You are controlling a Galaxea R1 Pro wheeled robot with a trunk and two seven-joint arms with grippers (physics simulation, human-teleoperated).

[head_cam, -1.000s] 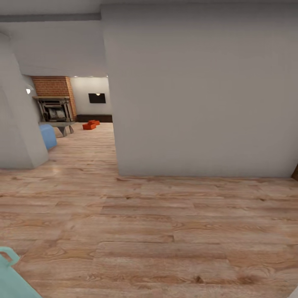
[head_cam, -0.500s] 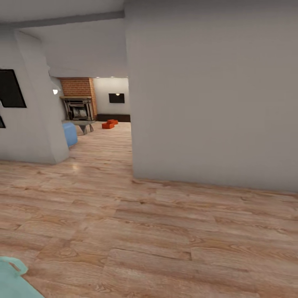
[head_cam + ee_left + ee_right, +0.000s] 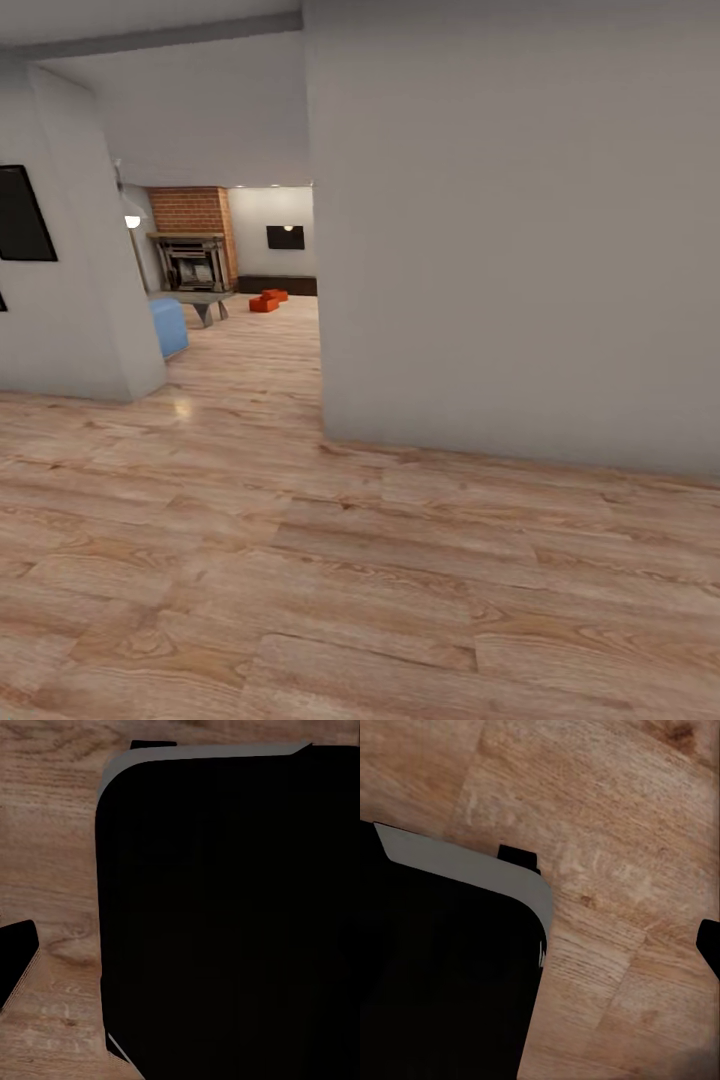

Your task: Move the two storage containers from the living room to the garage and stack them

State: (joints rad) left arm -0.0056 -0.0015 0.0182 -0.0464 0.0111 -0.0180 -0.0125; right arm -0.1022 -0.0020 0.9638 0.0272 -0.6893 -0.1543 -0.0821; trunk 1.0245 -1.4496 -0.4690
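Neither wrist view settles how far either pincer is open or whether it holds anything: each looks down past a dark rounded body part [image 3: 225,915] at light wood plank floor [image 3: 607,832], so I cannot tell. Outward, in the head view, a grey wall [image 3: 510,230] stands close on the right, with a passage to its left. Far down it, the two storage containers [image 3: 268,300] sit touching on the floor of the living room, near the brick fireplace [image 3: 190,262] and blue sofa [image 3: 168,326]. Driving well likely means hugging the passage's middle, clearing that wall corner.
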